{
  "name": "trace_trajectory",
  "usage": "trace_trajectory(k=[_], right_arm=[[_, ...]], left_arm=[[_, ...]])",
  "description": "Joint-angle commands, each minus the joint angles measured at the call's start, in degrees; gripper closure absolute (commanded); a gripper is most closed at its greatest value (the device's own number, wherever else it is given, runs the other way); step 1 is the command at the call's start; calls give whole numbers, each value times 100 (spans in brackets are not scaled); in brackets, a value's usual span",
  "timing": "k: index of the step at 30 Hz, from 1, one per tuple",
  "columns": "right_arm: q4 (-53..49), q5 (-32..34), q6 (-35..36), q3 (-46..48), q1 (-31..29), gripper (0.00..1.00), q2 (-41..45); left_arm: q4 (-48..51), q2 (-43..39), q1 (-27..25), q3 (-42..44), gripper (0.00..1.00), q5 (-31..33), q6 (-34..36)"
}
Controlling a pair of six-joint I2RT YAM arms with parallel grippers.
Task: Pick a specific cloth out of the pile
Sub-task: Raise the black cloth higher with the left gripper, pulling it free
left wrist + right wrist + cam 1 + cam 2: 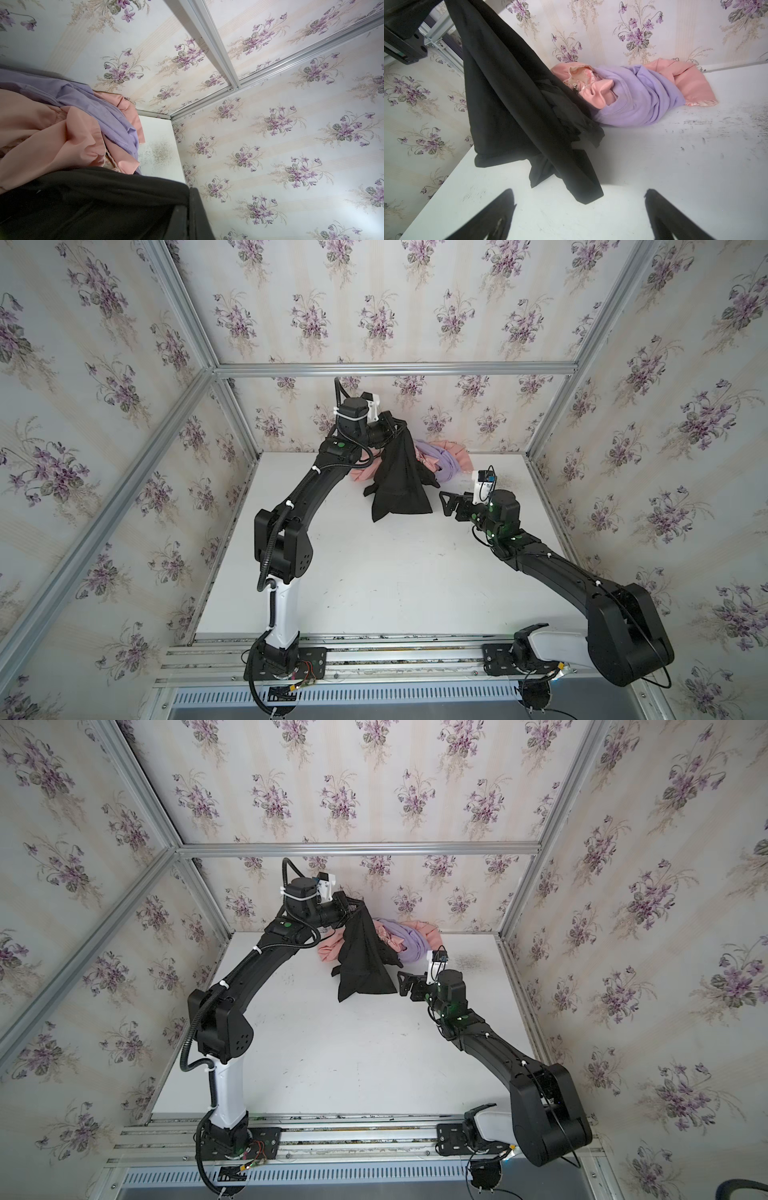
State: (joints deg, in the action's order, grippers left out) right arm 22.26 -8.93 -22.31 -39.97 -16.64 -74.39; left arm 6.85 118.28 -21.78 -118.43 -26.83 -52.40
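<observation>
The black cloth hangs in a long drape from my left gripper, which is shut on its top edge, raised above the back of the table. In the left wrist view the black cloth bunches against the shut left gripper. Behind it the pile of salmon-pink and lavender fabric lies against the back wall. My right gripper stands open low over the table, just right of the black cloth's lower corner, holding nothing.
The white table is scuffed, with a speckled patch at the back right. Flowered walls and aluminium frame posts close in the back and both sides. The arm bases sit on a rail at the front edge.
</observation>
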Motion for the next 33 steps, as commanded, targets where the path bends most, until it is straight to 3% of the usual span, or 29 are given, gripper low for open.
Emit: trace_trajectory(k=[1, 33], right_arm=[[95, -53, -19, -51, 3, 0, 39], [-261, -535, -145, -196, -41, 0, 442]], left_arm=[[-509, -134, -6, 5, 100, -65, 46], [-501, -837, -2, 642, 100, -317, 275]])
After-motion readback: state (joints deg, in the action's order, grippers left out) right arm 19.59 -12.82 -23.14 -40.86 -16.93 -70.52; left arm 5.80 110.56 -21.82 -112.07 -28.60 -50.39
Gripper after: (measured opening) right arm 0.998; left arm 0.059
